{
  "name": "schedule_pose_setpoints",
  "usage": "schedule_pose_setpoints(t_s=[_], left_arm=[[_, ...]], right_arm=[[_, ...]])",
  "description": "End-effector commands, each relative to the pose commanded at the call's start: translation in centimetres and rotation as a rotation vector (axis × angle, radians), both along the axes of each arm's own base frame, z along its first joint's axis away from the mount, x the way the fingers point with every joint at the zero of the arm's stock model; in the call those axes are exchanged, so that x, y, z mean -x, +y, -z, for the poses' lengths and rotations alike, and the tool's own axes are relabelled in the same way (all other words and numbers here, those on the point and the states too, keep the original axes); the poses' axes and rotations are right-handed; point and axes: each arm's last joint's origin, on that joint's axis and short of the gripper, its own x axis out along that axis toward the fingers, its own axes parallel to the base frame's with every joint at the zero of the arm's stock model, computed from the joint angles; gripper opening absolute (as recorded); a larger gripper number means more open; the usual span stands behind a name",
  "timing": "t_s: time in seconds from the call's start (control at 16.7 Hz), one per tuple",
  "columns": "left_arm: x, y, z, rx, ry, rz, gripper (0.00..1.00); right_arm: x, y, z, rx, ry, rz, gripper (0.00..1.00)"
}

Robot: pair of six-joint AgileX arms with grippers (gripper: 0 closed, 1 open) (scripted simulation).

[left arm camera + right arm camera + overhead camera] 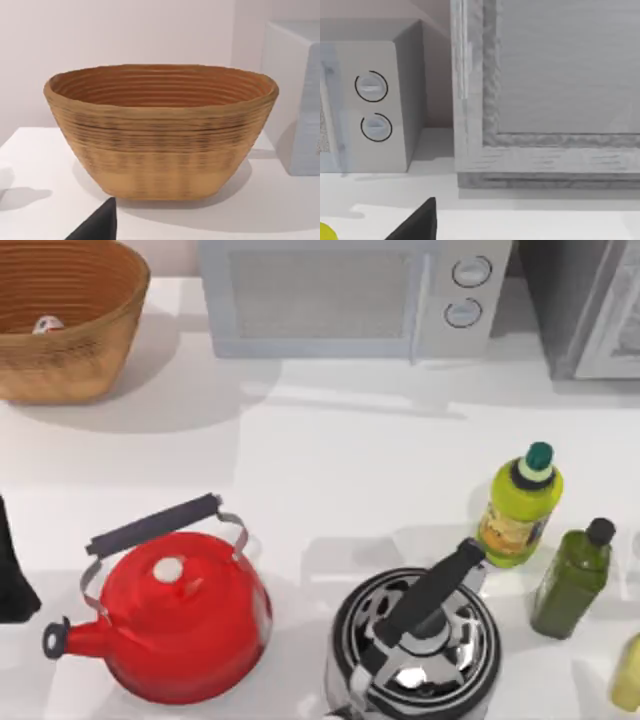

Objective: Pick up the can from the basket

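The tan woven basket (62, 360) stands at the table's back left corner. Deep inside it lies the can (47, 324), of which only a small pale top with a red mark shows. In the left wrist view the basket (160, 135) is seen from the side, some way ahead, and its wall hides the can. A black part of my left gripper (97, 225) shows at that view's edge. My left arm (12, 575) is a dark shape at the table's left edge, well in front of the basket. My right gripper (417, 222) faces the appliances at the back right.
A red kettle (180, 615) sits at the front left and a black and chrome kettle (415, 645) at the front middle. A yellow-green bottle (520, 505) and a dark green bottle (572, 580) stand at the right. A microwave (340, 295) and a grey appliance (590, 300) line the back.
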Motion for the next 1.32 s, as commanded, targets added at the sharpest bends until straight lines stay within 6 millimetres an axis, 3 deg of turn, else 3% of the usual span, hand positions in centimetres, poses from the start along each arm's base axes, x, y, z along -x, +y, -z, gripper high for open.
schedule_pose_setpoints(t_s=[0.3,0.48,0.66,0.84,1.02,1.14,1.32], left_arm=[[0.0,0.0,-1.3,0.005,0.020,-0.001,1.00],[-0.6,0.1,-4.6,0.017,0.084,0.001,1.00],[-2.6,0.1,-9.2,0.033,0.195,0.009,1.00],[-7.3,0.2,-13.5,0.049,0.354,0.017,1.00],[-14.2,0.4,-16.0,0.063,0.533,0.021,1.00],[-19.4,0.7,-16.3,0.070,0.652,0.021,1.00],[-26.7,1.2,-14.8,0.075,0.814,0.021,1.00]], right_arm=[[0.0,0.0,0.0,0.000,0.000,0.000,1.00],[0.0,0.0,0.0,0.000,0.000,0.000,1.00],[0.0,0.0,0.0,0.000,0.000,0.000,1.00],[0.0,0.0,0.0,0.000,0.000,0.000,1.00],[0.0,0.0,0.0,0.000,0.000,0.000,1.00],[0.0,0.0,0.0,0.000,0.000,0.000,1.00],[0.0,0.0,0.0,0.000,0.000,0.000,1.00]])
